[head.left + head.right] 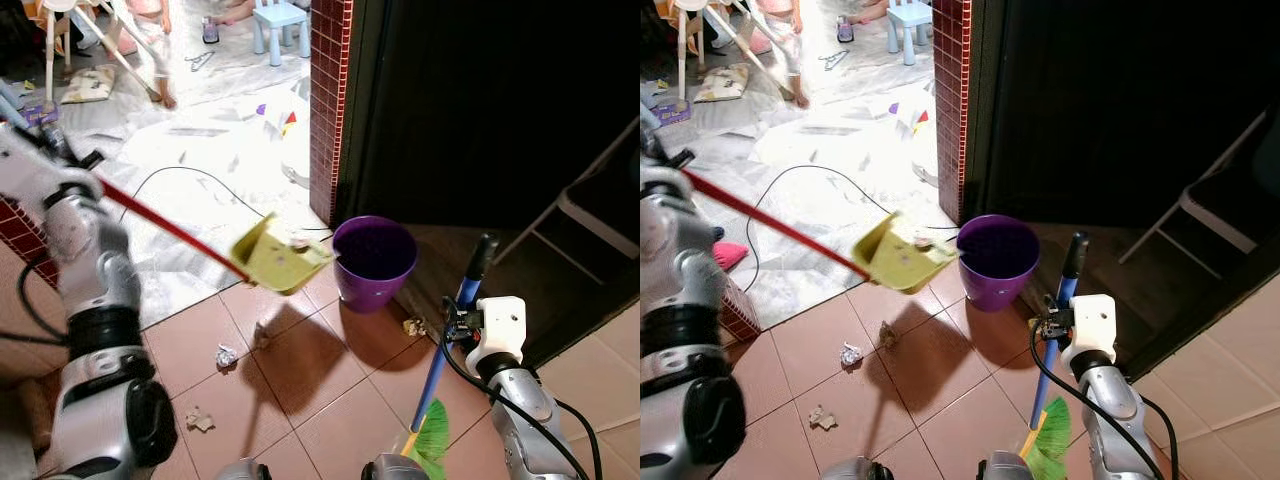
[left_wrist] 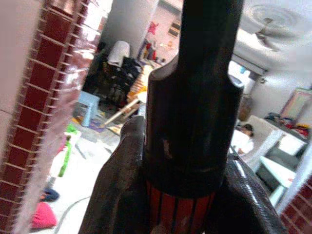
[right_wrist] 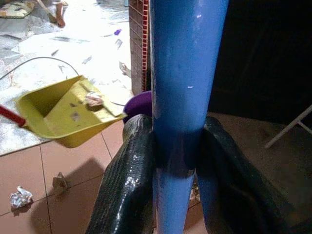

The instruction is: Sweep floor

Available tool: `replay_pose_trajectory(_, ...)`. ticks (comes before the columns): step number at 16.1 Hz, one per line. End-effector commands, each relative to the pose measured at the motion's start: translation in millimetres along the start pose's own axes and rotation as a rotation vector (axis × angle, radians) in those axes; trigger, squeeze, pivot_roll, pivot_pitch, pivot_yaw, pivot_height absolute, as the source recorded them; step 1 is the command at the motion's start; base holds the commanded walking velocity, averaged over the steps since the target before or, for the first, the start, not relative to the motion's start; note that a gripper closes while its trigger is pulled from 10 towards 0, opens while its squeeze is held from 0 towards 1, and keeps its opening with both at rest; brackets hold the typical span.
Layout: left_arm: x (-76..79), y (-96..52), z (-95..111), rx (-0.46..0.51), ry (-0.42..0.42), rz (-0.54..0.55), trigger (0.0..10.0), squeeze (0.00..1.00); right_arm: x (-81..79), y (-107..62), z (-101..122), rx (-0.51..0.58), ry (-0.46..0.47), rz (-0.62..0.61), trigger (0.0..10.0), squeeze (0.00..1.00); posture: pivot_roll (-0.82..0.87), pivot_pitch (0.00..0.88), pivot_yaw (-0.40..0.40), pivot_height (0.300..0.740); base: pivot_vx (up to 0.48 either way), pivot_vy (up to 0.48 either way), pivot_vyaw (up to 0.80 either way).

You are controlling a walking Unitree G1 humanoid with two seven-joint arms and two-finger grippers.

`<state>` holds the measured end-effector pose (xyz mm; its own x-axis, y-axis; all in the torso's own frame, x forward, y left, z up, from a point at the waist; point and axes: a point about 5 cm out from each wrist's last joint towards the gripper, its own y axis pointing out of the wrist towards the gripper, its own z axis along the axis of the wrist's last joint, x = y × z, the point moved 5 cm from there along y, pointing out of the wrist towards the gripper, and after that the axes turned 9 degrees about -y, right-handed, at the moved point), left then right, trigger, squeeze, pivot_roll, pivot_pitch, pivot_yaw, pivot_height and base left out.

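Note:
A yellow-green dustpan on a long red handle hangs in the air, its mouth close to the rim of a purple bin. A scrap of litter lies in the pan. My left gripper is shut on the handle's black and red top end. My right gripper is shut on the blue pole of a broom whose green bristles rest on the tiles. Crumpled paper bits lie on the terracotta floor under the pan.
A red-tiled pillar stands behind the bin, with a dark room to its right and a folding chair in it. A black cable loops over a white marble floor. A small blue stool and a person's legs are far back.

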<state>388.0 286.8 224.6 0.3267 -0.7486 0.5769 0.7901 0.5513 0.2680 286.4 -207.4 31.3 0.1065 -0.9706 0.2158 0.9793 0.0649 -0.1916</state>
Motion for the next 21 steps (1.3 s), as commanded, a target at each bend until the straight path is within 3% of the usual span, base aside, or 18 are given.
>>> replay_pose_trajectory(1, 27.8, 4.3, 12.4, 0.045, -0.074, -0.064, 10.0, 0.0, -1.7, -0.3, -1.2, -0.003, 0.0, 0.003, 10.0, 0.0, -0.21, 0.0, 0.056, 0.74, 0.0, 0.0, 0.0)
replay_pose_trajectory(10, 99.0, 17.2, 3.0, 0.011, -0.089, -0.207, 10.0, 0.0, -6.7, -16.5, 5.3, 0.036, 0.021, -0.067, 10.0, 0.0, -0.28, 0.0, 0.15, 0.74, 0.0, 0.0, 0.0)
replay_pose_trajectory(14, 113.3, 18.0, -1.3, 0.001, -0.06, -0.247, 10.0, 0.0, -10.7, -25.0, 12.0, 0.062, 0.018, -0.075, 10.0, 0.0, -0.3, 0.0, 0.182, 0.74, 0.0, 0.0, 0.0)
replay_pose_trajectory(17, 135.1, 11.1, -12.3, -0.027, -0.031, -0.319, 10.0, 0.0, -13.5, -42.6, 18.0, 0.095, -0.018, -0.078, 10.0, 0.0, -0.32, 0.0, 0.217, 0.74, 0.0, 0.0, 0.0)
replay_pose_trajectory(19, 157.1, 5.8, -15.6, -0.038, -0.026, -0.372, 10.0, 0.0, -7.4, -68.3, 1.9, 0.042, -0.04, -0.116, 10.0, 0.0, -0.34, 0.0, 0.239, 0.74, 0.0, 0.0, 0.0)
replay_pose_trajectory(21, 165.8, 6.4, -13.4, -0.032, -0.022, -0.381, 10.0, 0.0, -6.7, -84.6, -8.1, -0.001, -0.038, -0.132, 10.0, 0.0, -0.35, 0.0, 0.255, 0.74, 0.0, 0.0, 0.0)
